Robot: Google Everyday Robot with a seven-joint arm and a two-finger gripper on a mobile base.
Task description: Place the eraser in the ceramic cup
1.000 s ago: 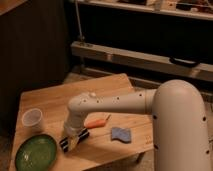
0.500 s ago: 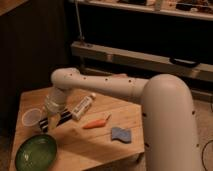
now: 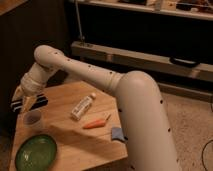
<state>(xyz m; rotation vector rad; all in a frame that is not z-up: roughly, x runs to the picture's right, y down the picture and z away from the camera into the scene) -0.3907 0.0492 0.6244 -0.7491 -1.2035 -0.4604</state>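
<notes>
At the far left of the wooden surface, the hand hangs from the end of the pale arm. Its fingers point downward and pinch the eraser. The eraser sits roughly level in the grip and clear of the surface, with its black, white-striped ends sticking out on both sides of the fingers.

The ceramic cup stands upright on the surface just below the hand, a little apart from the eraser. Further below the hand, nearer the camera, is the wide green bowl. To the picture's right of the hand a white tube lies at a slant. The carrot lies nearer the camera than the tube. Well apart from the hand, a blue sponge lies by the edge of the surface, close against the arm.
</notes>
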